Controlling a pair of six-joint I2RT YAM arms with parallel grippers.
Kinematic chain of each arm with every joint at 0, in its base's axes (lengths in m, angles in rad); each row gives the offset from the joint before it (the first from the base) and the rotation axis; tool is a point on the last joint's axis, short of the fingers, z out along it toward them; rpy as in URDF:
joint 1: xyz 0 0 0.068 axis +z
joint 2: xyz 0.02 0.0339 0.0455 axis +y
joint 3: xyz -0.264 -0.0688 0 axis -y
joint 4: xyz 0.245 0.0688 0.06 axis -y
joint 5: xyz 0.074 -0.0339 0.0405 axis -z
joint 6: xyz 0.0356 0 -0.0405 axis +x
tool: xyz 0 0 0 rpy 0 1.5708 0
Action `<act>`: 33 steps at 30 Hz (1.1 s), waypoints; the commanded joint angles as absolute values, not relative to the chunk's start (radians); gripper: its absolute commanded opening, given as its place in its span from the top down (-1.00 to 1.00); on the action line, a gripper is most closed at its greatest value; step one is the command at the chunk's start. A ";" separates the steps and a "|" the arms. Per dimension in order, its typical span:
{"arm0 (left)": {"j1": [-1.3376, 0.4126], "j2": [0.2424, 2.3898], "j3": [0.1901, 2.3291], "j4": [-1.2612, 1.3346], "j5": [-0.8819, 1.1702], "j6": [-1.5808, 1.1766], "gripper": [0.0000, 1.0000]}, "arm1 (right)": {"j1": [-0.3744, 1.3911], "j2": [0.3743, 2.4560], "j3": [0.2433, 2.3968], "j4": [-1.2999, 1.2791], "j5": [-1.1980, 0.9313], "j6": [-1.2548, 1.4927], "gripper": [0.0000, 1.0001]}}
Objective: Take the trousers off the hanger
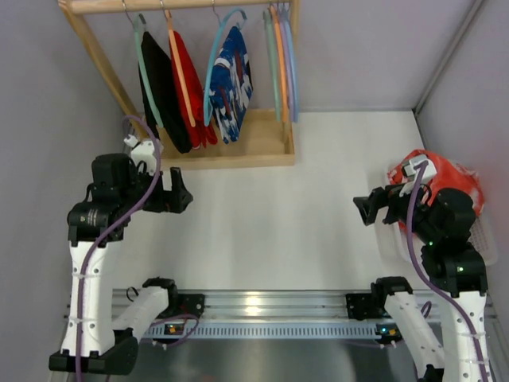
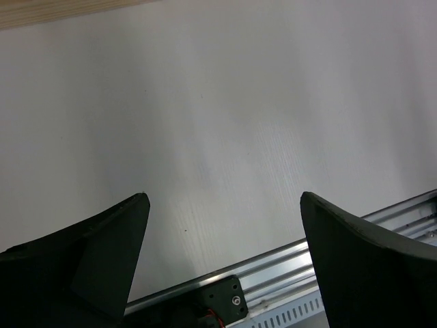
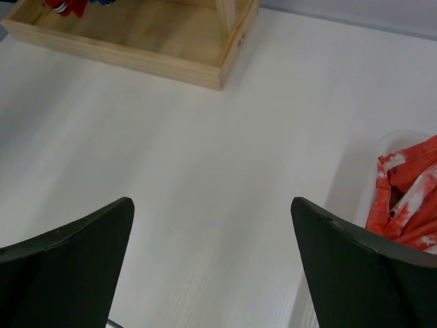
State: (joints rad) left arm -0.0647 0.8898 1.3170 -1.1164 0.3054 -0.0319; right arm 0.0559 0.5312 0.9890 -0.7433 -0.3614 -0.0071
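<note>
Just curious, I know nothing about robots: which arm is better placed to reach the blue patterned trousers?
Probably the left. The left gripper hangs open before the rack, nearer the trousers on the hanger; the right gripper, also open, sits farther beside the bin.

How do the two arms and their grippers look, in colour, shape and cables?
The left arm and the right arm have white links and black joint housings, each with a purple cable along it. The left gripper and the right gripper each carry two black, wedge-shaped fingers.
</note>
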 commanded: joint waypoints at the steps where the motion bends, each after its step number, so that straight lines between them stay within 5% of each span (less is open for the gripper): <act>1: -0.015 0.907 1.457 -1.104 0.322 -0.075 -0.97 | 0.038 0.546 1.025 -0.730 -0.373 -0.005 -0.99; 13: -0.011 1.132 2.040 -1.083 0.342 -0.094 -0.89 | 0.038 0.617 1.063 -0.710 -0.390 -0.005 -0.99; 24: -0.018 1.373 2.295 -0.895 0.520 -0.212 -0.72 | 0.020 0.660 1.086 -0.716 -0.399 0.024 -0.99; 28: -0.084 1.443 2.307 -0.793 0.439 -0.224 -0.63 | 0.009 0.667 1.086 -0.710 -0.413 0.041 -0.99; 33: -0.395 1.515 2.312 -0.762 0.097 -0.115 -0.52 | -0.029 0.686 1.091 -0.700 -0.431 0.067 -0.99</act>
